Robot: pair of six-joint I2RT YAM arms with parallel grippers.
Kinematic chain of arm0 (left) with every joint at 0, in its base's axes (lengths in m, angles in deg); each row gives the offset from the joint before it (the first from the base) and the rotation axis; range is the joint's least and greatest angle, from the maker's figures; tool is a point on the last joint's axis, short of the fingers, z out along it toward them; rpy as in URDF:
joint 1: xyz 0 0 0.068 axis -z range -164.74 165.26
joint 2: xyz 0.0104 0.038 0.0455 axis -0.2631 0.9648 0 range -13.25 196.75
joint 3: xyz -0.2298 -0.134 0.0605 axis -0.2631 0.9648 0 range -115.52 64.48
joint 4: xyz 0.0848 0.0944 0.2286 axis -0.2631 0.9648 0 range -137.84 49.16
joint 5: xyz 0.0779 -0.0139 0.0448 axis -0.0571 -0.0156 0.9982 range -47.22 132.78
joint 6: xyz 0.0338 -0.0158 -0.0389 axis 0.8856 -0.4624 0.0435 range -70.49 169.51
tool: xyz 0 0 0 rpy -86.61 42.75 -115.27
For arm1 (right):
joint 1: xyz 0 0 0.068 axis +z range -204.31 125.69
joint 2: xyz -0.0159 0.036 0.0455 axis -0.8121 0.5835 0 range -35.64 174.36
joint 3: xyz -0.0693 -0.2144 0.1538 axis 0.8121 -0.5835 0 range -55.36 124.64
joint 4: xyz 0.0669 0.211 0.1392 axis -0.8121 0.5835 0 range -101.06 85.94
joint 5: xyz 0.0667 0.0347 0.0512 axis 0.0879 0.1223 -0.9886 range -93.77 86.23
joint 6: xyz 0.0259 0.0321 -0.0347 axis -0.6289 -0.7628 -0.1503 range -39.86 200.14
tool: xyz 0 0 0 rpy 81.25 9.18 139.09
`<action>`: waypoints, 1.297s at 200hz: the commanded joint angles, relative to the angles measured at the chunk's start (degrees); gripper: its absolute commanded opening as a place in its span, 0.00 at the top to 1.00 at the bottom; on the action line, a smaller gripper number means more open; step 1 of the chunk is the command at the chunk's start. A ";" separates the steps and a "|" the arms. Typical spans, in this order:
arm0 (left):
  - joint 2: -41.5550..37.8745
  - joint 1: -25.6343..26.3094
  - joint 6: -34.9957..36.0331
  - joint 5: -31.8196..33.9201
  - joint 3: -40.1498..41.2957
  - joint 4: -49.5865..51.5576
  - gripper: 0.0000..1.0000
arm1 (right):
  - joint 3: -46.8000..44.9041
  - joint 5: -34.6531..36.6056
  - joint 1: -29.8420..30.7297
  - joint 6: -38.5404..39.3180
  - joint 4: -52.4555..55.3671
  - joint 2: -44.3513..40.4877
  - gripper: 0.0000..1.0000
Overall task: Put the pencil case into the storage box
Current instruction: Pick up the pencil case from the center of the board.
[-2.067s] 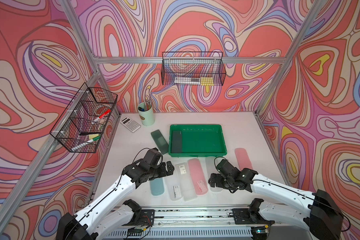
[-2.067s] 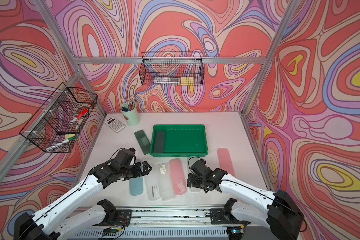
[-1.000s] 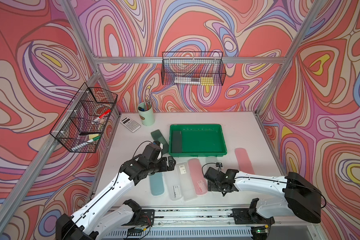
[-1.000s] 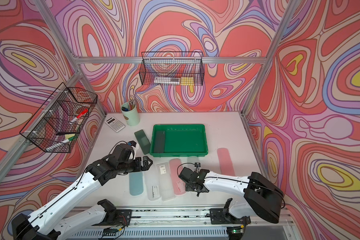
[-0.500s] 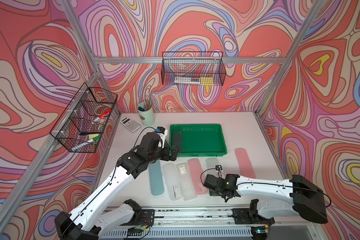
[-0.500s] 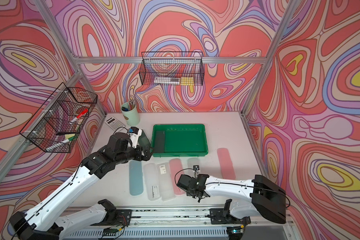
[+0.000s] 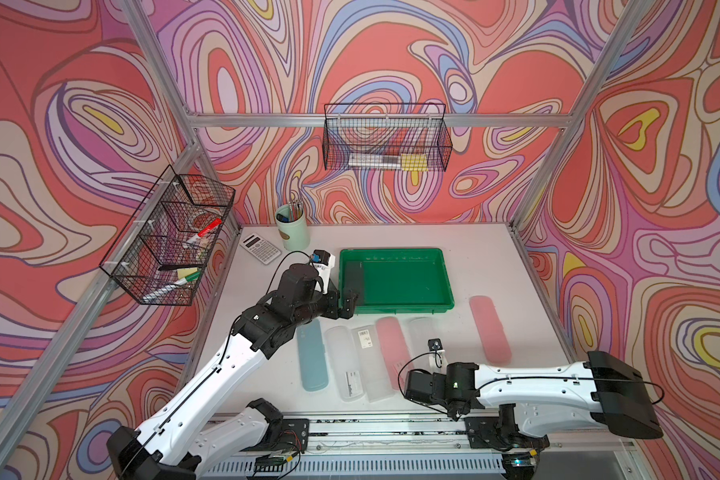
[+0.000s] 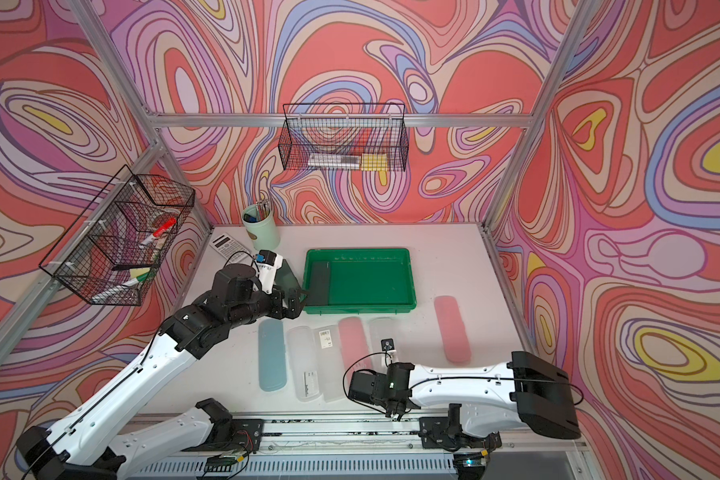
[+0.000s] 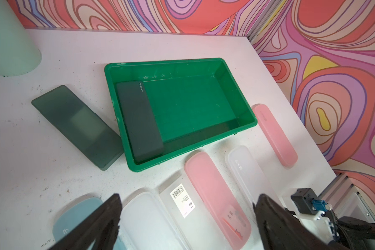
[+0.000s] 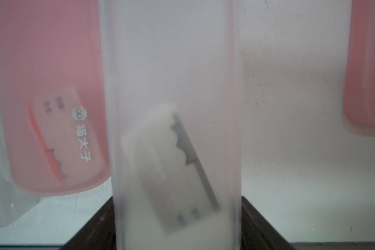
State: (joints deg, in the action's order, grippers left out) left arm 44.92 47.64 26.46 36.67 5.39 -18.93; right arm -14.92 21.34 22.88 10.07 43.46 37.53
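The storage box [image 7: 391, 252] is a green tray at mid-table, and a dark pencil case [image 7: 355, 282] lies along its left wall. In front of it lies a row of pencil cases: blue [image 7: 312, 357], frosted [image 7: 344, 365], clear with a barcode [image 7: 371, 361], pink [image 7: 391, 349] and frosted white [image 7: 420, 336]. My right gripper [image 10: 178, 216] is shut on the near end of that frosted white pencil case [image 10: 173, 86], one finger on each side. My left gripper [image 7: 344, 305] hangs open and empty by the box's front left corner, its fingers [image 9: 108, 216] wide apart.
A dark green case [image 9: 76, 125] lies on the table left of the box, and a second pink case [image 7: 489, 328] lies to the right. A calculator [image 7: 260, 248] and a pen cup [image 7: 292, 227] stand at the back left. Wire baskets [image 7: 171, 237] [image 7: 385, 143] hang on the walls.
My left arm has swung from the row of cases back toward the box's left corner. My right gripper has drawn back to the frosted case's near end and closed on it.
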 commanded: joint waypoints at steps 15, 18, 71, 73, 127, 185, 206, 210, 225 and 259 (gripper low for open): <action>-0.66 0.36 1.96 -1.18 -1.20 -3.63 0.01 | 4.96 6.17 4.47 -5.00 7.08 -1.19 0.38; -0.56 0.33 1.92 -1.16 -1.27 -3.80 0.01 | 5.05 6.25 4.66 -5.02 7.09 -1.25 0.38; 1.81 0.36 -0.62 -2.10 -2.19 -5.01 0.01 | 7.21 8.33 5.61 -4.63 8.10 -2.97 0.38; 1.84 0.37 -0.65 -2.07 -2.22 -5.11 0.01 | 7.26 8.37 5.61 -4.53 8.02 -3.01 0.38; 5.39 0.24 0.28 -1.69 -4.93 -7.30 0.01 | 10.63 11.73 5.53 -1.21 6.52 -7.69 0.37; 15.52 -3.45 0.15 -6.92 -13.94 -6.58 0.01 | 17.67 9.47 -1.40 9.53 3.49 -8.10 0.37; 18.10 -6.85 -1.73 -11.70 -15.18 -8.03 0.01 | 19.00 4.87 -7.70 16.45 -1.72 -8.01 0.36; 18.45 -7.49 -2.04 -12.50 -15.41 -8.09 0.01 | 19.36 4.26 -8.72 17.47 -2.45 -7.77 0.36; 19.79 -9.18 -1.86 -14.31 -16.59 -7.53 0.01 | 21.04 1.32 -12.92 21.57 -5.24 -6.31 0.36; 21.70 -9.71 -0.14 -13.38 -17.68 -5.74 0.01 | 24.11 -7.18 -22.64 30.18 -11.57 -0.73 0.36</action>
State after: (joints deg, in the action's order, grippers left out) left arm 65.84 37.93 25.48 25.30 -10.43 -25.05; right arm 6.85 21.08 5.18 30.86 38.83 33.44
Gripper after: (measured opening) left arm 0.993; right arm 0.768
